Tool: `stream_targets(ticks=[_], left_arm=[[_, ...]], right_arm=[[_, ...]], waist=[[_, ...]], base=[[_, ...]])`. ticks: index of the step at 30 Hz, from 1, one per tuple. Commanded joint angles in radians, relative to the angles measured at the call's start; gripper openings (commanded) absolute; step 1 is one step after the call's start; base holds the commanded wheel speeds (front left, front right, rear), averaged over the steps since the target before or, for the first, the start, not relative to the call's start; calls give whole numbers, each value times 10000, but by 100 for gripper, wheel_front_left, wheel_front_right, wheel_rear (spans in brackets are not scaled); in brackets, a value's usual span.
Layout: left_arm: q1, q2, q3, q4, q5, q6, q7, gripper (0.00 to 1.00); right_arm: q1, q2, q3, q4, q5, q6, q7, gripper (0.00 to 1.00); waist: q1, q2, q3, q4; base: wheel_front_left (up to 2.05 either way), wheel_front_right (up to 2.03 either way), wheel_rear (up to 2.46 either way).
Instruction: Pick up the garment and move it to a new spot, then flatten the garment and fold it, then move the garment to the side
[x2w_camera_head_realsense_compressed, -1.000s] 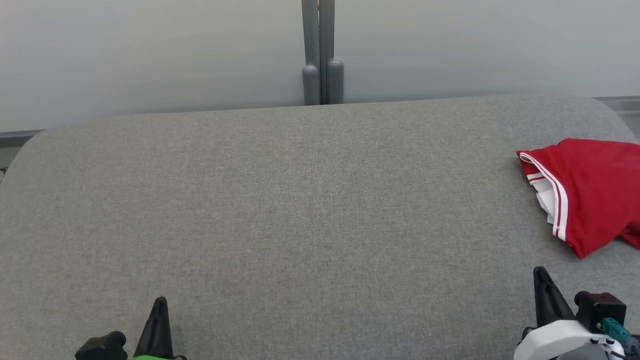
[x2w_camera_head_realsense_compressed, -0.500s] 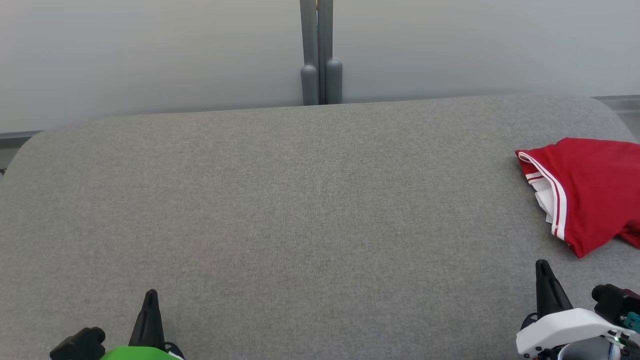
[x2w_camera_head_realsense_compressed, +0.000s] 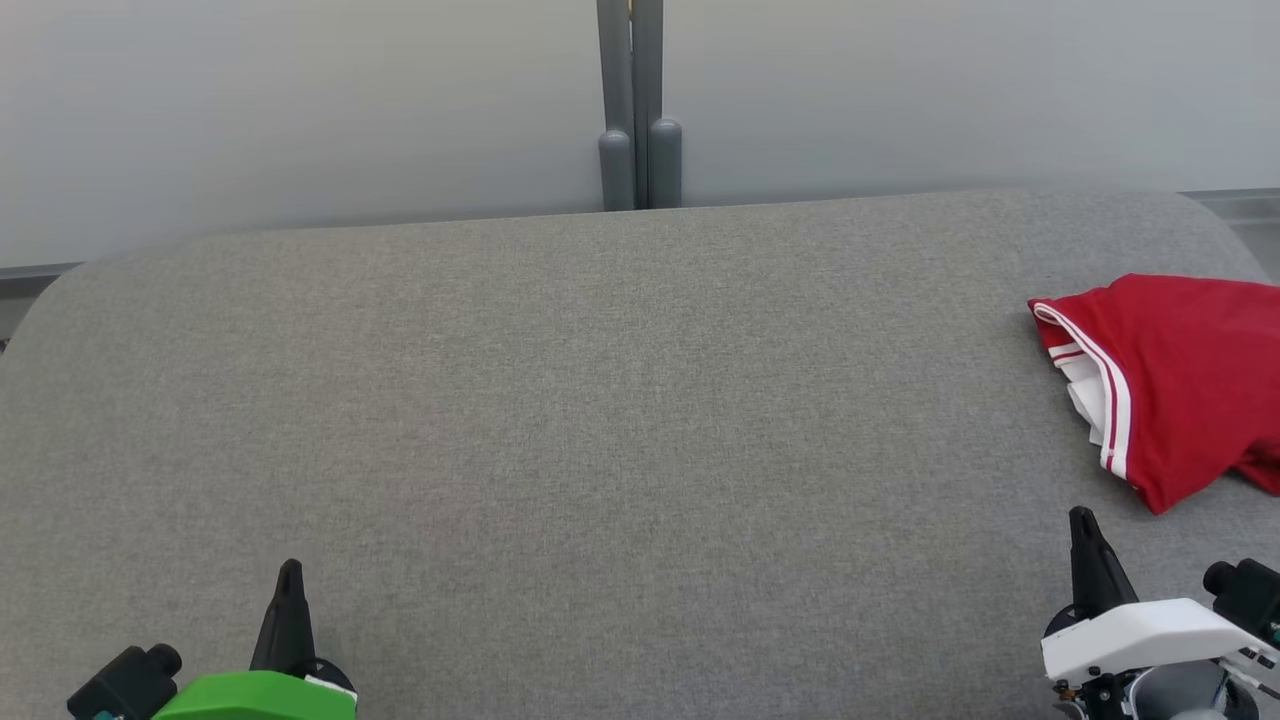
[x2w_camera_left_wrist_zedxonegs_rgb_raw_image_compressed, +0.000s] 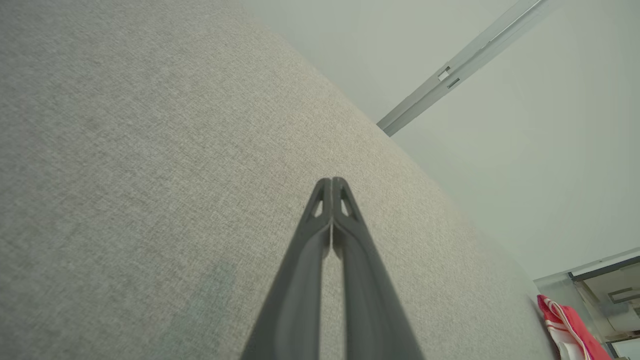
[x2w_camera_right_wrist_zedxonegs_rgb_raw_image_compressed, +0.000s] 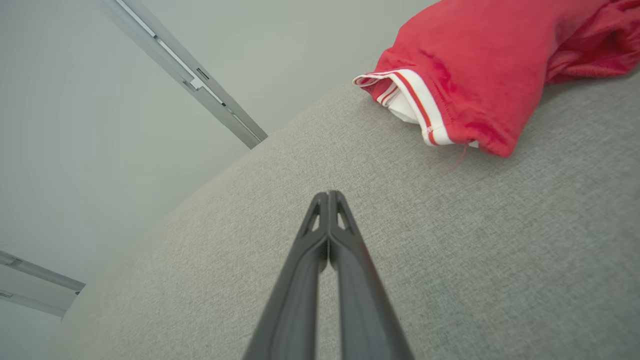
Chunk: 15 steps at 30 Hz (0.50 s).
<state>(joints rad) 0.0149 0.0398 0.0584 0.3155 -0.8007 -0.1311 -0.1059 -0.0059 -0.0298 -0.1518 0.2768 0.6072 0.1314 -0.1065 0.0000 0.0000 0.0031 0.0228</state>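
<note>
Both end effectors were closed and empty, the left end effector (x2w_camera_head_realsense_compressed: 289, 572) low on the grey table (x2w_camera_head_realsense_compressed: 600, 400), the right end effector (x2w_camera_head_realsense_compressed: 1082, 520) near the red garment (x2w_camera_head_realsense_compressed: 1180, 380) bunched at the table's right edge. Opening wide first, then pinching a thick fold, looked wisest.

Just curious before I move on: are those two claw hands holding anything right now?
Left gripper: closed, fingers together, holding nothing.
Right gripper: closed, holding nothing; the red garment lies apart from it.
</note>
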Motion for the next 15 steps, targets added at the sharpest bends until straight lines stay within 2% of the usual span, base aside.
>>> stream_targets(ticks=[1,15], left_arm=[[-290,60,60,-178,-358,2,70,0],[-476,79,182,-342,-2047,3,534,0]], right_arm=[[-234,-86,17,-164,445,-3,96,0],[-405,-118,110,-222,2533,-4,560,0]], waist=[[0,0,0,-4],[0,0,0,-39]], base=[[0,0,0],[0,0,0]])
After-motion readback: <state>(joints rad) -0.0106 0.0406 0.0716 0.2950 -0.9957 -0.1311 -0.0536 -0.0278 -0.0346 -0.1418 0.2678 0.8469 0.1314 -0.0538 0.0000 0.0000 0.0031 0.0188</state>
